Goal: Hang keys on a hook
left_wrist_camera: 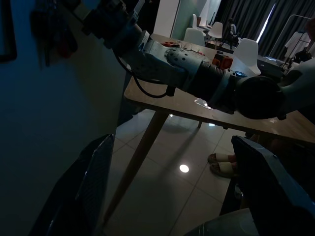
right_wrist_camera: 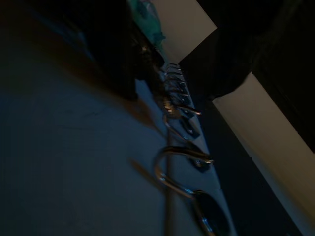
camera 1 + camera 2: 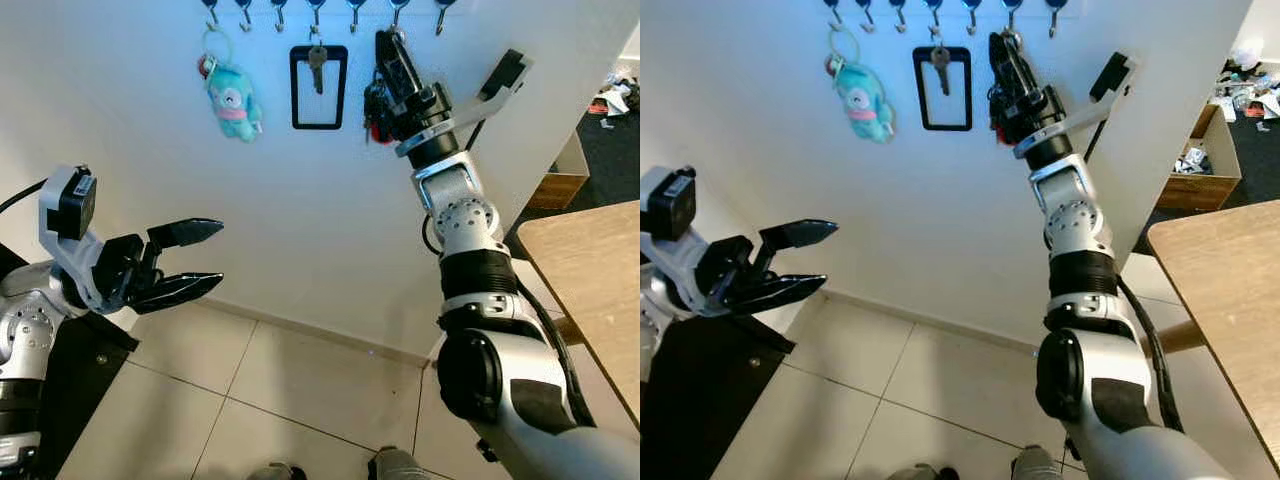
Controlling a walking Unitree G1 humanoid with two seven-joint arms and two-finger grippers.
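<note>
The right gripper (image 3: 388, 48) was raised high against the white wall (image 3: 300, 220), its fingers clenched on a bunch of keys (image 3: 374, 106) just below a hook (image 3: 397, 14), probably to slip the ring on. The left gripper (image 3: 200, 260) waited low on the left, fingers spread and empty. A plush keychain (image 3: 233, 100) hung further left.

White wall (image 3: 150, 150) — hooks (image 3: 279, 14) carry plush keychain (image 3: 234, 100), key (image 3: 317, 62)
</note>
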